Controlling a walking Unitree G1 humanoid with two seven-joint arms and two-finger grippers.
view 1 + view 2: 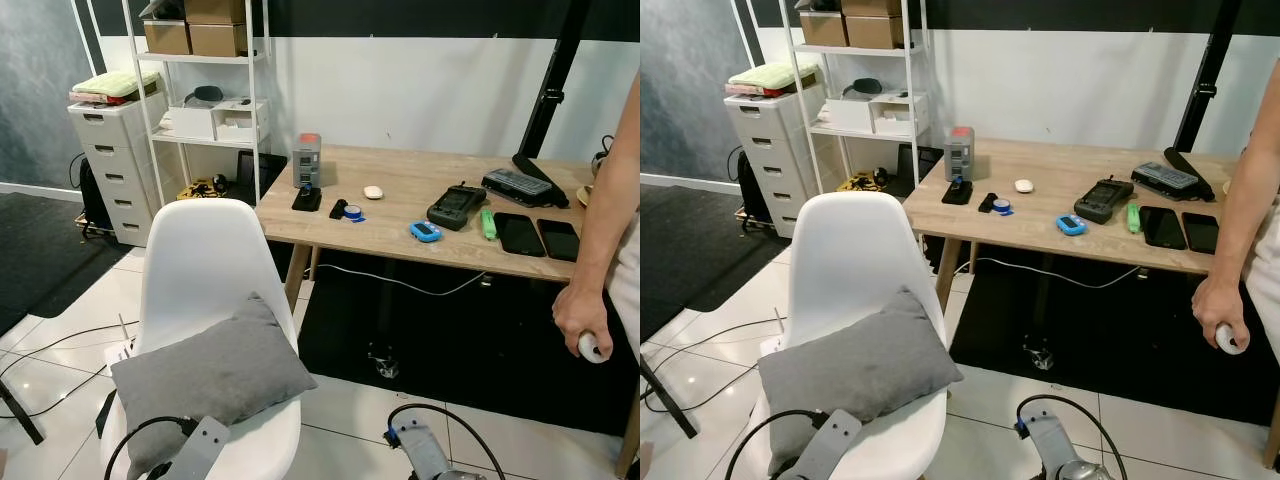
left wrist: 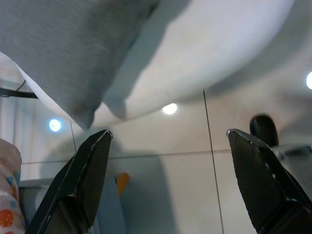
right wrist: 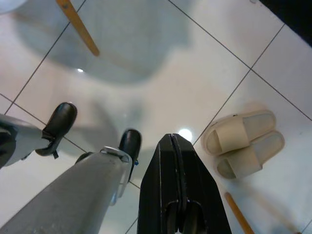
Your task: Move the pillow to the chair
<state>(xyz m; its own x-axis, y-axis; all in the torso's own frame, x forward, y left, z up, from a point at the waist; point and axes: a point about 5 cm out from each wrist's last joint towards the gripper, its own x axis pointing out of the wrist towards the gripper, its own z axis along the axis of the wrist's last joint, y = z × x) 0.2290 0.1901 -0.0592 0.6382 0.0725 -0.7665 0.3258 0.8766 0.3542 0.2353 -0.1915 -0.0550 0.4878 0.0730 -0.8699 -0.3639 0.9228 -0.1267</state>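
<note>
A grey pillow lies on the seat of a white shell chair, leaning against its backrest. My left arm hangs low beside the chair's front. In the left wrist view the left gripper is open, its fingers spread wide beneath the pillow's corner and the chair's seat edge, with nothing between them. My right arm hangs low to the right of the chair. The right gripper is shut on nothing, pointing down at the tiled floor.
A wooden desk with phones and small devices stands behind the chair. A person's arm and hand is at the right edge. A white drawer unit and shelves stand at the back left. Slippers lie on the floor; cables run at the left.
</note>
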